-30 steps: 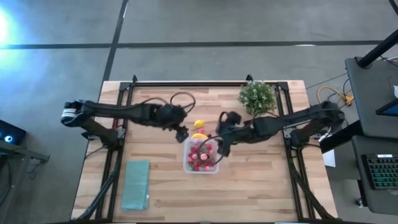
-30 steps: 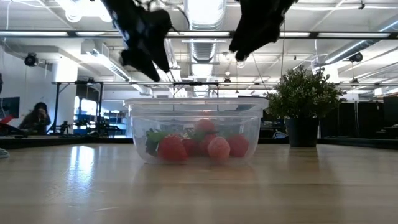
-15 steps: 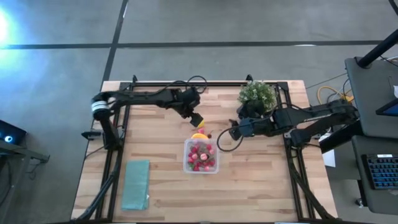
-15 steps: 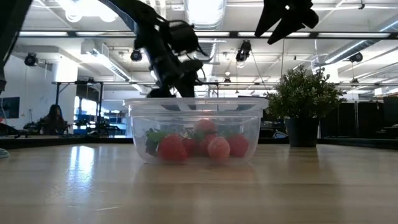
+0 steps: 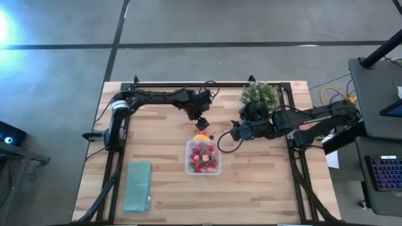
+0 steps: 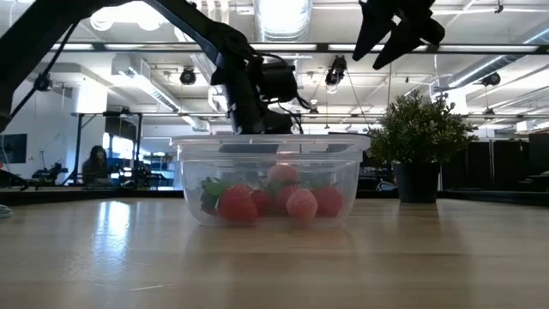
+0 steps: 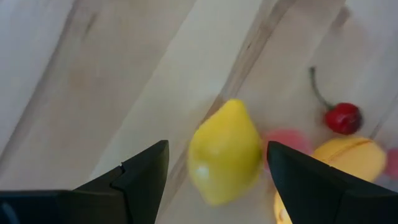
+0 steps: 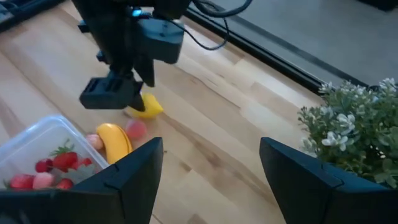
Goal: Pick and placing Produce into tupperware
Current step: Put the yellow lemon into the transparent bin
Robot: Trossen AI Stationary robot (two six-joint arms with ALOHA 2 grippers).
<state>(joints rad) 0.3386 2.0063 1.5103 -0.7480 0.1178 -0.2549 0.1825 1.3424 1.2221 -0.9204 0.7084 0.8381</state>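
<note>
The clear tupperware stands mid-table, holding several red strawberry pieces. Just beyond its far wall, on the wood, lie a yellow lemon, a pink piece, an orange-yellow piece and a small red cherry. My left gripper hangs low over the lemon, open; in the left wrist view its fingers stand on either side of the lemon with a gap on each side. My right gripper is open and holds nothing, raised to the right of the box.
A green potted plant stands near the far right corner, close behind my right arm. A flat teal rectangle lies near the table's left near corner. Bare wood shows to the right of the box and along the near edge.
My left gripper has moved from beside the box's far left corner toward the far edge and right, then sunk down over the lemon. My right gripper has risen from above the box and drawn back toward the table's right. The box and its fruit have stayed put.
</note>
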